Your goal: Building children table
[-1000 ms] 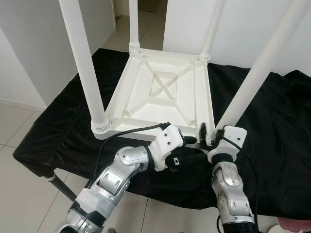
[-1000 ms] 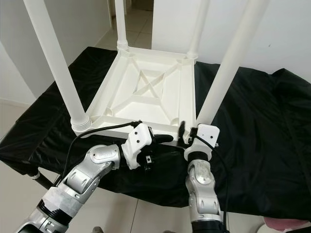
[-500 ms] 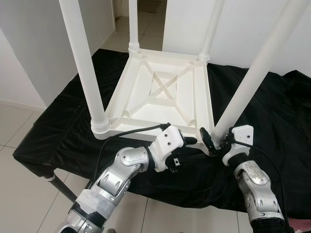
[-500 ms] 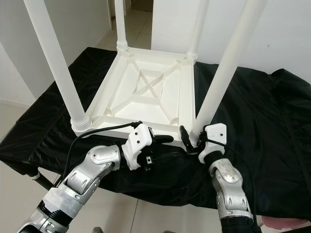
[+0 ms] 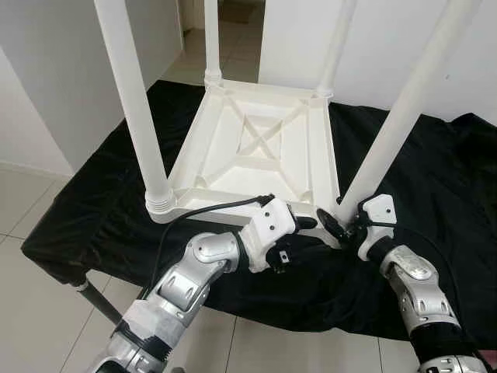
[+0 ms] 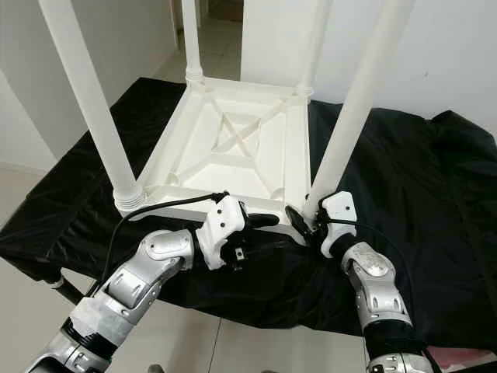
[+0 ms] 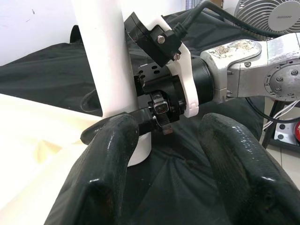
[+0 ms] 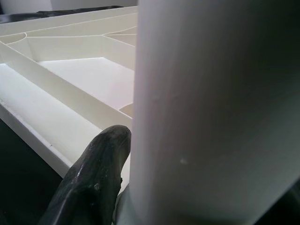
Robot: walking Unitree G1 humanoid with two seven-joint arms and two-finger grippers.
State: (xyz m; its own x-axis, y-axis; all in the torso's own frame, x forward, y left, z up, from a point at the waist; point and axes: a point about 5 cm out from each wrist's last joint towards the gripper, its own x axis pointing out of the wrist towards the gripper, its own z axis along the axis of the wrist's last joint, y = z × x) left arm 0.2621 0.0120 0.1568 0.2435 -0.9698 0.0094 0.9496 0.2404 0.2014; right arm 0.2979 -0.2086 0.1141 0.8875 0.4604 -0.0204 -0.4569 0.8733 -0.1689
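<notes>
Right arm (image 5: pixel 415 280) swung outward toward lower right of frame, forearm now slanting in from the right instead of rising straight up. Right gripper (image 5: pixel 339 220) turned with it, fingers now reaching leftward around the base of the near-right table leg (image 5: pixel 392 140) rather than standing upright beside it. Background hasn't shifted, so camera not nudged.

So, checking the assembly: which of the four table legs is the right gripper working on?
The near-right leg; the right gripper sits at its base, the other three untouched.
</notes>
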